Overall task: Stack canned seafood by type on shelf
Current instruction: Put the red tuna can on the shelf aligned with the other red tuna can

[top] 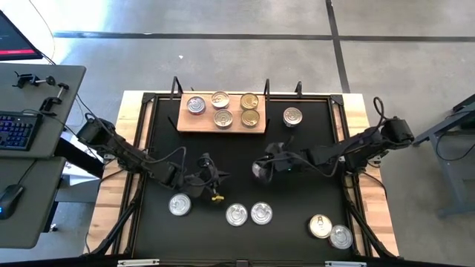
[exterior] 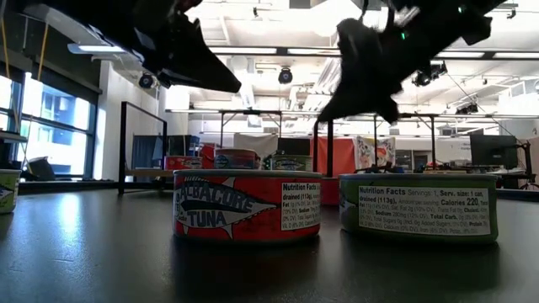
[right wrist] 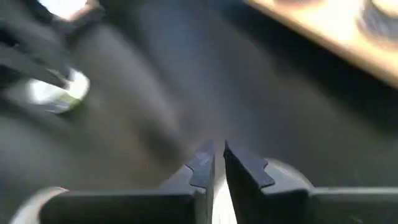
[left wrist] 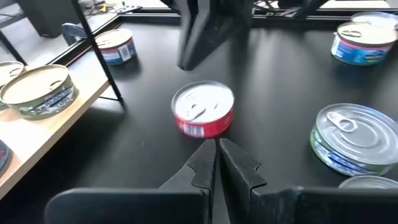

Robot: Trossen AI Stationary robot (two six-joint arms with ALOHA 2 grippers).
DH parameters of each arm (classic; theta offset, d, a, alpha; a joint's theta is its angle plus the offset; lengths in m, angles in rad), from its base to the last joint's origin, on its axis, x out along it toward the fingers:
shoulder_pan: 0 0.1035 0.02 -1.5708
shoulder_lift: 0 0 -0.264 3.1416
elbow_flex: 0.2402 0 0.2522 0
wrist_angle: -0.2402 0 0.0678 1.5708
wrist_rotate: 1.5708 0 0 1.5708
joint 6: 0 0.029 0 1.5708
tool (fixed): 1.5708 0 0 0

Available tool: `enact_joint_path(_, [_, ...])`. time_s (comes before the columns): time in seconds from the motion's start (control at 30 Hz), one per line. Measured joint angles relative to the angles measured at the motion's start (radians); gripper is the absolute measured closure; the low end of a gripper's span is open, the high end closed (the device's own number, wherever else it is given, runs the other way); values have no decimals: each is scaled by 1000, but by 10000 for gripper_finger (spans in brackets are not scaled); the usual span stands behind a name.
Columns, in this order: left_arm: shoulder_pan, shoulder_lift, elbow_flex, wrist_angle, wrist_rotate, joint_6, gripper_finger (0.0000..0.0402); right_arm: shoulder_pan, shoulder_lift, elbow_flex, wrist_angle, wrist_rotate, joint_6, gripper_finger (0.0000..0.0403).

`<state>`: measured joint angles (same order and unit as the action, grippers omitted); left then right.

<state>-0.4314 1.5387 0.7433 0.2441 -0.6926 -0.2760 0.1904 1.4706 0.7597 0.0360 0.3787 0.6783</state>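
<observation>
The cans are small, flat and round with pull-tab lids. Five sit on the wooden shelf (top: pixel 223 122): a silver-topped can (top: pixel 196 105) at one end, two pale-topped ones beside it (top: pixel 220 99) (top: pixel 223 117), then two gold-topped cans (top: pixel 249 101) (top: pixel 250 117). One more silver can (top: pixel 293 116) stands on the table just off the shelf's end, on the right arm's side. In the low view the red-sided can (exterior: pixel 247 204) reads as tuna, with a green-labelled can (exterior: pixel 418 207) next to it.

The table (top: pixel 297 193) is black, framed by a light wooden edge, and stands on a grey concrete floor. A desk with a keyboard (top: pixel 16 130) is off to the left arm's side. The low view looks into a large room with ceiling lights, big windows and more tables behind.

The left gripper (top: pixel 215 180) hangs over the middle of the table, its fingers (left wrist: pixel 208 163) pressed together with nothing between them. The red-sided can (left wrist: pixel 203 108) sits just ahead of its tips, untouched; a silver can (top: pixel 179 204) lies near it on the near side. The right gripper (top: pixel 261 167) hovers close by, facing the left one, fingers (right wrist: pixel 204 165) nearly closed with only a thin slit, holding nothing. Two silver cans (top: pixel 237 214) (top: pixel 261 213) lie side by side on the near side of both grippers, and two more (top: pixel 320 225) (top: pixel 341 236) sit well off toward the right arm's near corner.
</observation>
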Motion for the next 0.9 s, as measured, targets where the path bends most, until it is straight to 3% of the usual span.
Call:
enact_joint_path(0.1, [-18, 1, 0, 9, 0, 0, 390, 24, 3, -2, 114, 5, -125, 375])
enact_joint_path(0.23, [-17, 30, 1, 63, 11, 29, 390, 65, 2, -2, 43, 9, -145, 375])
enact_joint_path(0.33, [5, 88, 1, 158, 51, 88, 390, 107, 2, -3, -144, 91, -21, 375])
enact_joint_path(0.43, [39, 171, 1, 310, 130, 144, 390, 146, 9, -3, -388, 227, 209, 375])
enact_joint_path(0.57, [96, 284, 1, 496, 220, 166, 390, 134, 42, -25, -535, 220, 443, 375])
enact_joint_path(0.73, [159, 326, 0, 454, 169, 99, 390, 98, 134, -45, -320, 132, 373, 375])
enact_joint_path(0.9, [115, 201, 1, 307, 72, 96, 397, 63, 260, -29, 144, 6, 162, 376])
